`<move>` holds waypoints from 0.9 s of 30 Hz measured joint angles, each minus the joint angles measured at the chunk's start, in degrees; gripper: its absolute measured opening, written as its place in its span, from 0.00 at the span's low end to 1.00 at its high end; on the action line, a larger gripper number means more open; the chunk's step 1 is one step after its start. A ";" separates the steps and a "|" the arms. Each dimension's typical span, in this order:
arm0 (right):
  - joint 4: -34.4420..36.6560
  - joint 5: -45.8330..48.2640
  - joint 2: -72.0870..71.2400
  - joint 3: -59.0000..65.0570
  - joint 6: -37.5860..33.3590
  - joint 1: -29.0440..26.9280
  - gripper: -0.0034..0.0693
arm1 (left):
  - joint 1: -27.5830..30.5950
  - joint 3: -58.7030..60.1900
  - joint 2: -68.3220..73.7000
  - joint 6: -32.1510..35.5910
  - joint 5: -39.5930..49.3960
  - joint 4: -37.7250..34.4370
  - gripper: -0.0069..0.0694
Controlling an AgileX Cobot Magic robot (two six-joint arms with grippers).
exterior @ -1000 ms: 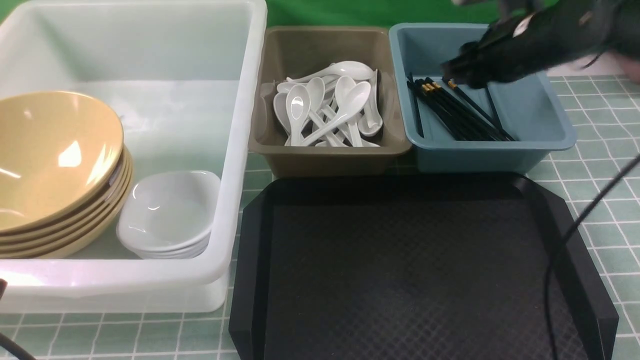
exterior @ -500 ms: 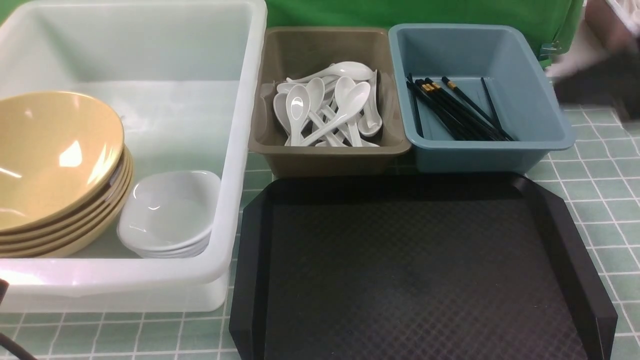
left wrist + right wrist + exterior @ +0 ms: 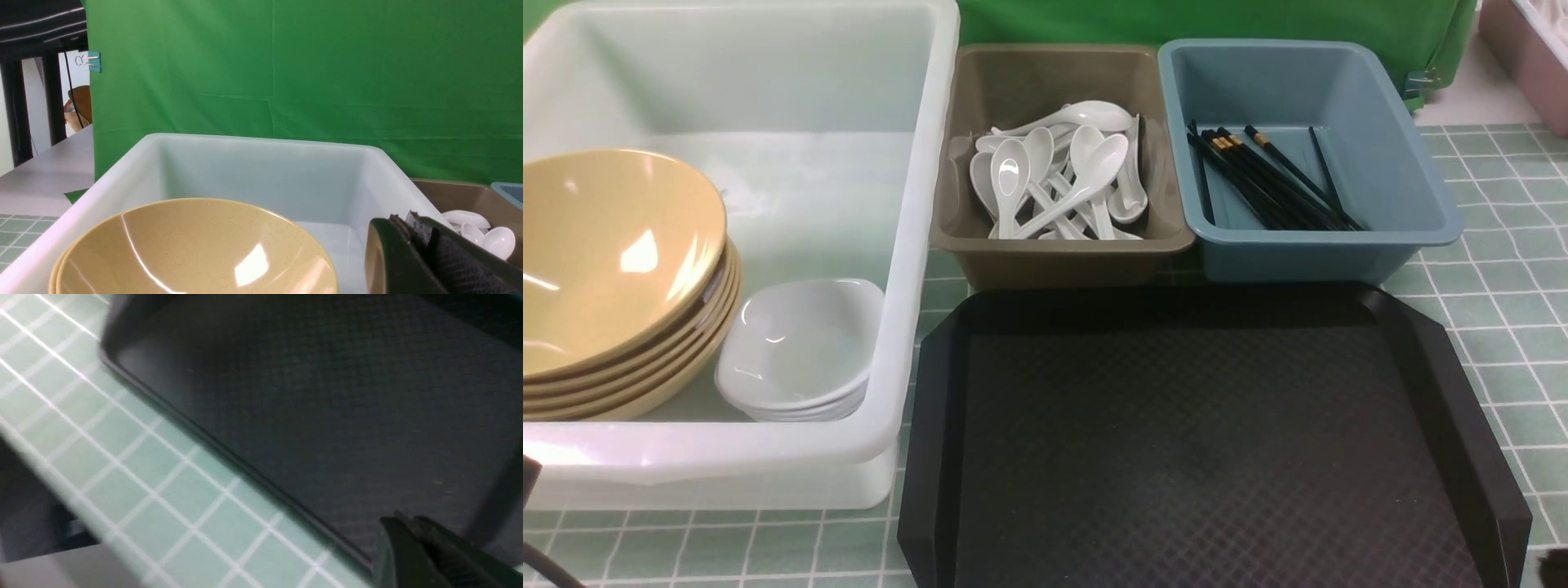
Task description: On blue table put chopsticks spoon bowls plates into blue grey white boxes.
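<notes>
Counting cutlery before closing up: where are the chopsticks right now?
In the front view the chopsticks lie bundled in the dusty-blue bin, far right of the three bins, beside the grey-brown bin of white spoons, behind the black tray.

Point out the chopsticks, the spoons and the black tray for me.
chopsticks (image 3: 1270, 184), front view, middle of the bundle.
spoons (image 3: 1058, 175), front view, middle of the pile.
tray (image 3: 1192, 441), front view, bare textured floor.

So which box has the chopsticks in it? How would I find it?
Start at the big black tray in the middle of the table. Two boxes stand side by side behind it; take the blue box, farthest right, next to the grey-brown box of white spoons. It alone is blue and holds the thin black chopsticks with gold bands.
</notes>
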 joint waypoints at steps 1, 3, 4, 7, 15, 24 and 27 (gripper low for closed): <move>-0.28 -0.19 0.00 0.16 0.00 0.00 0.14 | 0.00 0.00 0.00 0.00 -0.03 0.00 0.10; -5.33 -6.44 -4.87 2.56 0.00 0.00 0.14 | 0.00 0.00 0.00 0.00 0.90 0.00 0.10; -6.73 -9.61 -5.74 3.11 0.00 0.00 0.14 | 0.00 0.00 0.00 0.00 0.90 0.00 0.10; -10.22 -21.89 -8.10 6.46 0.00 -0.06 0.14 | 0.00 0.00 0.00 0.00 0.90 0.00 0.10; -11.42 -60.95 -16.78 25.94 7.88 -7.72 0.14 | 0.00 0.00 0.00 0.00 1.72 0.00 0.10; -11.42 -51.29 -26.05 33.36 22.34 -12.02 0.14 | 0.00 0.00 -0.04 0.00 3.28 0.00 0.10; -11.93 -47.92 -26.18 33.41 22.64 -12.02 0.14 | 0.00 0.01 -0.04 -0.06 3.47 0.00 0.10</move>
